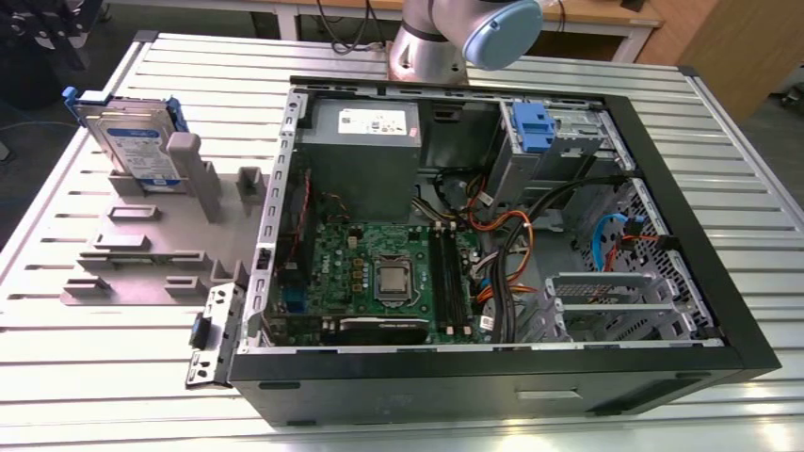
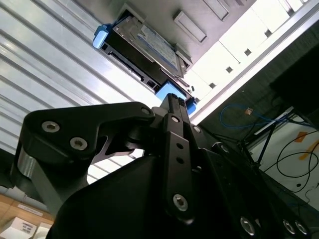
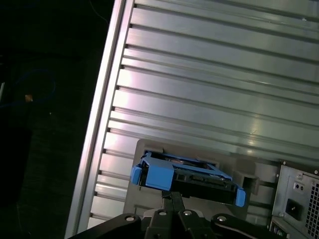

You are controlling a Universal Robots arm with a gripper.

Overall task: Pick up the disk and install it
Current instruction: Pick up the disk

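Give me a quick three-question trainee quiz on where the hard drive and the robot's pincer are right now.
1. True or false: the flat silver hard drive in its blue plastic carrier frame already sits inside the open black computer case.
2. The drive stands upright in: A) the grey plastic fixture beside the case; B) the case's drive bay; C) a cardboard box.
3. What does the black pincer hold?
Key: 1 false; 2 A; 3 nothing, it is shut and empty.
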